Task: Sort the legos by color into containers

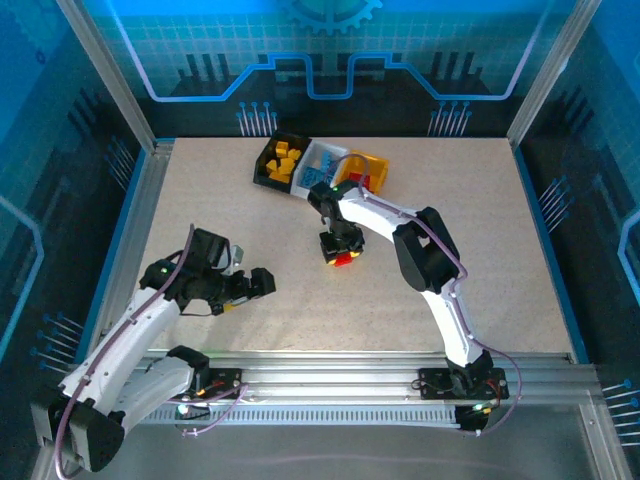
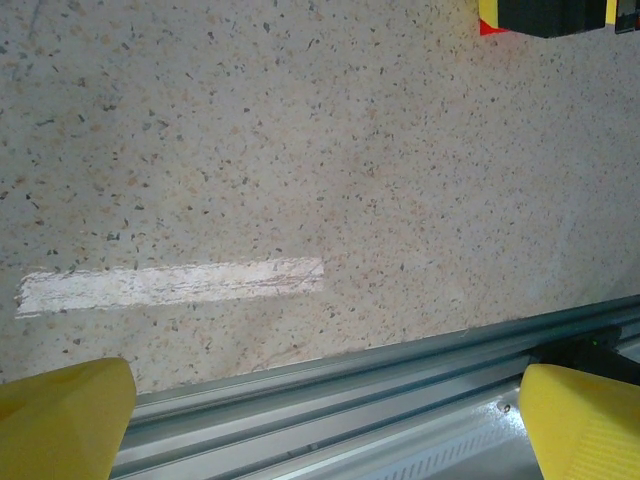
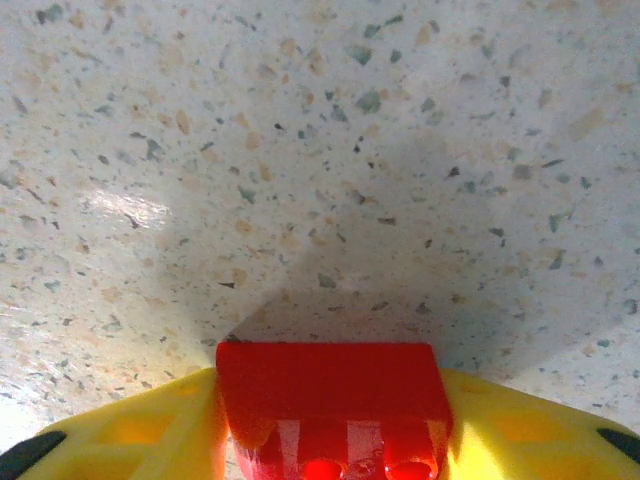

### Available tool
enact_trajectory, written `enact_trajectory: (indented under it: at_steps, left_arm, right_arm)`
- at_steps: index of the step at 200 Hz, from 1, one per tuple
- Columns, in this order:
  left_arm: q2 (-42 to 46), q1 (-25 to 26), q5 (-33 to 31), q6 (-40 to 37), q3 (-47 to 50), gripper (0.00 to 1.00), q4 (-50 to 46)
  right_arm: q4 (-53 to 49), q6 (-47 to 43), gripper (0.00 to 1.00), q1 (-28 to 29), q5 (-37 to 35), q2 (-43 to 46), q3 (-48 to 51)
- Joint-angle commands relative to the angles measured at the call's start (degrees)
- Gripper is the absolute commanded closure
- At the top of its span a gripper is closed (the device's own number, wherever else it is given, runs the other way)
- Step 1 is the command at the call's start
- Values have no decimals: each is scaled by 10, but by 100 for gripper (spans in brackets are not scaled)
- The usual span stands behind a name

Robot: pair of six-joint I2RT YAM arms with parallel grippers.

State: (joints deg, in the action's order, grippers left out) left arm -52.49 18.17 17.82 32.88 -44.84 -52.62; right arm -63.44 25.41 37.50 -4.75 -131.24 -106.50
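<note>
A red lego [image 3: 330, 380] lies on the speckled table near the middle [image 1: 344, 259]. My right gripper [image 1: 340, 248] is down over it, and its yellow fingers [image 3: 150, 430] press against both sides of the brick. The containers stand at the back: a black bin [image 1: 262, 172] with yellow legos [image 1: 287, 160], a white bin [image 1: 318, 150] with light blue legos, and a yellow-orange bin [image 1: 384, 165] with red ones. My left gripper [image 1: 255, 283] hovers open at the near left, nothing between its yellow fingertips [image 2: 60, 420].
A metal rail [image 2: 400, 385] runs along the table's near edge, just under the left gripper. Aluminium frame posts [image 1: 110, 75] stand at the table's back corners. A pale strip of light reflects off the table surface.
</note>
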Motion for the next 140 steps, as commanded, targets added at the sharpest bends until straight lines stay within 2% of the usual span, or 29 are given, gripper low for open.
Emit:
enact_trajectory:
  at_steps: [1,43,89,113,140]
  left_arm:
    - [-2,2,-1,2,-3,1,4]
    - [0,3,4,19,6,1,20]
    - [-3,2,14,49,23,1,51]
    - [-17,2,13,50,15,1,55]
    - [-45,-1,11,43,-7,1,53]
  right_arm:
    - [-18,0,49,7,-16,-3,-11]
    - [-15,15,49,-6,8,54,-15]
    - [45,70,49,-71,121,117,-31]
    - [68,94,49,-117,153,114,-69]
    - [71,109,49,-167,176,70,-136]
